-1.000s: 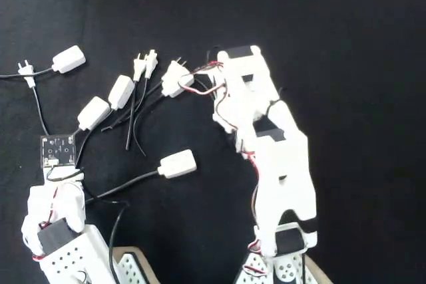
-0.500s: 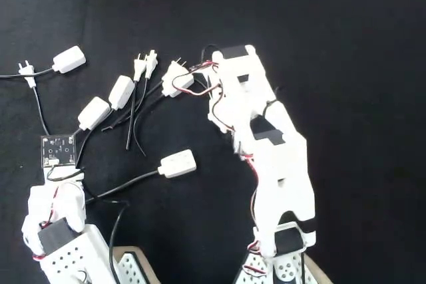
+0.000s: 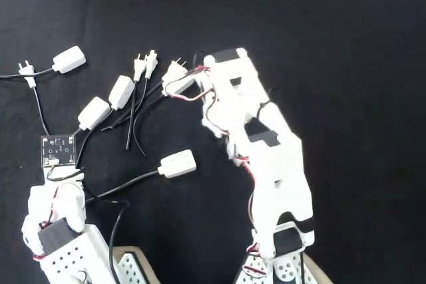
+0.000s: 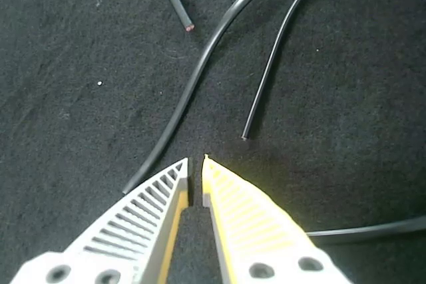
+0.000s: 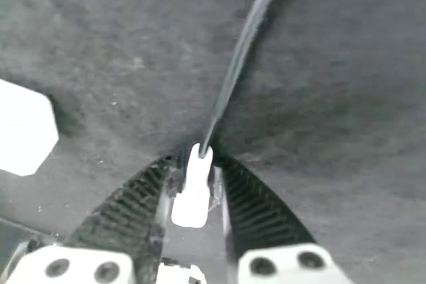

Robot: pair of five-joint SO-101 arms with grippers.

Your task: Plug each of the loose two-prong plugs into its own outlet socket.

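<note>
The right gripper (image 5: pixel 197 164) is clenched on a white plug (image 5: pixel 192 197), which sits lengthwise between the jaws. Its cord (image 5: pixel 239 51) runs straight out past the tips, and a white socket (image 5: pixel 23 136) lies off to one side of them. The left gripper (image 4: pixel 196 162) has its jaws pressed almost together on nothing, with black cables (image 4: pixel 200 78) lying on the cloth (image 4: pixel 80 98) just ahead of the tips.
</note>
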